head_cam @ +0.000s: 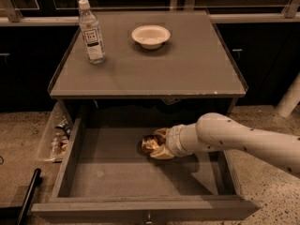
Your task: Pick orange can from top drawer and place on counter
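Note:
The orange can (149, 144) lies on the grey floor of the open top drawer (117, 172), near its middle. My gripper (159, 143) reaches in from the right, low inside the drawer, and its two tan fingers (162, 153) sit on either side of the can, shut on it. The can rests at floor level and its right part is hidden by the fingers. The counter (187, 64) is the flat grey cabinet top above the drawer.
A clear plastic bottle (91, 32) with a white label stands at the counter's back left. A white bowl (150, 35) sits at the back middle. A side bin (58, 137) with small packets hangs left of the drawer. A dark bar (28, 196) lies on the floor at lower left.

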`<state>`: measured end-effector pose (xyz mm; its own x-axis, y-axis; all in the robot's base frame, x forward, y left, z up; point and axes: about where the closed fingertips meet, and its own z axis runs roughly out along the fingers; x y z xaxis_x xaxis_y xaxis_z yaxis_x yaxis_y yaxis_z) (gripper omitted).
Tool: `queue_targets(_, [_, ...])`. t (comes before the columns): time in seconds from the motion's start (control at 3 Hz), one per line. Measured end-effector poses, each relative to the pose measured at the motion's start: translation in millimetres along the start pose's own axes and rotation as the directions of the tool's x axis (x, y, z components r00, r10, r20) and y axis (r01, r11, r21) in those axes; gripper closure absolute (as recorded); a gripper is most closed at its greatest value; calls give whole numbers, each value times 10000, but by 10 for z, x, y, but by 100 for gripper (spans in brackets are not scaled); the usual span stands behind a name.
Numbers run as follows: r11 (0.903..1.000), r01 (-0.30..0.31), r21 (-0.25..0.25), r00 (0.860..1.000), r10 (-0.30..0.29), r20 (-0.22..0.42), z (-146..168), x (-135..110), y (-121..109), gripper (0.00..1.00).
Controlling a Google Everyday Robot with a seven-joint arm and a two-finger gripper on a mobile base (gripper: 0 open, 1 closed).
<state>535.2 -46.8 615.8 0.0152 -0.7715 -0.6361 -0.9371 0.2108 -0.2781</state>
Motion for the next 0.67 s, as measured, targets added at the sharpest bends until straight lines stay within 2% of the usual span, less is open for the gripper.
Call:
queue_targets(0.33, [9999, 149, -24, 9998, -148, 152, -206, -126, 28, 100])
queue_targets(0.67, [9977, 646, 196, 9977, -650, 204, -663, -357, -12, 100])
